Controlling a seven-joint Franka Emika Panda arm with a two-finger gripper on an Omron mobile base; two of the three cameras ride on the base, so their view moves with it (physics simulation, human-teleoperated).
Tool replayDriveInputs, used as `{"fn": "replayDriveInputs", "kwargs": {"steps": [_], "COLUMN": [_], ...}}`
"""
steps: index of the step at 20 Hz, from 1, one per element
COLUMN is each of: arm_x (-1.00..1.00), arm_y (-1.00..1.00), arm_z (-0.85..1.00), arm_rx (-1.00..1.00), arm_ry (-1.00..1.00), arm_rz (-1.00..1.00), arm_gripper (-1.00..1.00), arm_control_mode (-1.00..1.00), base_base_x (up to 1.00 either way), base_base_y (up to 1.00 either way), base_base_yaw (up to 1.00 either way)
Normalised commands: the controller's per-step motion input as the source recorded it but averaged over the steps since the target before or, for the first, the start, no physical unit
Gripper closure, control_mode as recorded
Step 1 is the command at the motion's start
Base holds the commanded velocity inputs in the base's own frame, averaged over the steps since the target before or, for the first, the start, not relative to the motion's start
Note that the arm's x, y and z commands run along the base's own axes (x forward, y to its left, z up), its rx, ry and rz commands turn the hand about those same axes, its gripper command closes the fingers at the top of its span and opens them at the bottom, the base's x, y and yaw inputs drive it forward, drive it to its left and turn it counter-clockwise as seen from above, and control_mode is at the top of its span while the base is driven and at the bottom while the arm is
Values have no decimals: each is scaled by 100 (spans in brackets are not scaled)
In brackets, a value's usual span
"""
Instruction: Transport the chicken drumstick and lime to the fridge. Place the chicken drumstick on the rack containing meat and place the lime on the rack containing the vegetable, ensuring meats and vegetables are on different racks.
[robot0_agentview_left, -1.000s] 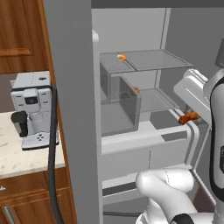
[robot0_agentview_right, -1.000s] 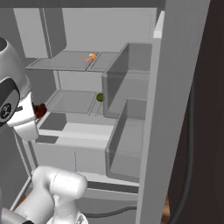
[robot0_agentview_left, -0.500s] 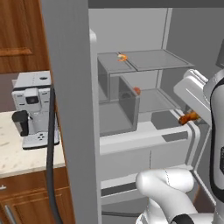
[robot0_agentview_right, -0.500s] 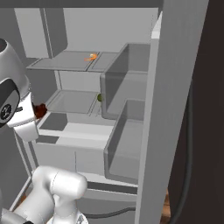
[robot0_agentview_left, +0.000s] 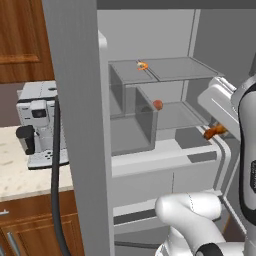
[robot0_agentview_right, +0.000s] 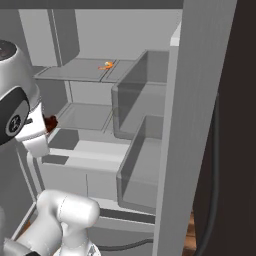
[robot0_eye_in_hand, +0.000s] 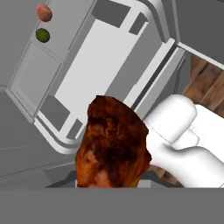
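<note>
The hand (robot0_eye_in_hand: 111, 186) is clamped on the chicken drumstick (robot0_eye_in_hand: 112, 143), which bulks up right in front of the wrist camera, so I can't see the fingers themselves or how wide they sit. From the base cameras the drumstick (robot0_agentview_left: 214, 132) pokes out beside the white forearm, out in front of the open fridge (robot0_agentview_right: 150, 125) at about the level of the lower shelf.

The lime (robot0_eye_in_hand: 42, 35) is already in, well beyond the hand, sitting just beside the red-orange tomato (robot0_eye_in_hand: 43, 12) on that lower shelf. So I'd say the veg rack is done and this step is getting the drumstick up to the top shelf, where the little orange-yellow bit of meat (robot0_agentview_left: 142, 65) sits.

To do it well, I'd lift first and only then push in. The top shelf is above and past the hand, and its front edge (robot0_agentview_right: 70, 78) is what I'd worry about clipping (the shelf looks thin and see-through, easy to misjudge). Set the drumstick down short of the meat rather than on it.

Room-wise, the top shelf looks mostly bare. The door bins (robot0_agentview_right: 145, 145) stand off to both sides, so a straight approach looks safest.
</note>
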Motion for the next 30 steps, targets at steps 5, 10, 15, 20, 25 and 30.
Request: {"fn": "replayDriveInputs", "kwargs": {"steps": [5,10,15,20,25,30], "arm_x": [42,82,95,72,36,20], "arm_y": [-23,0,0,-4,0,0], "arm_z": [4,0,0,16,28,14], "arm_rx": [0,0,0,0,0,0], "arm_ry": [-7,-4,0,0,-5,-21], "arm_rz": [1,0,0,0,0,2], "arm_gripper": [100,100,100,100,100,100], "arm_control_mode": [-100,-100,-100,-100,-100,-100], "base_base_x": [0,0,0,0,0,0], "base_base_y": [0,0,0,0,0,0], "base_base_yaw": [0,0,0,0,0,0]}}
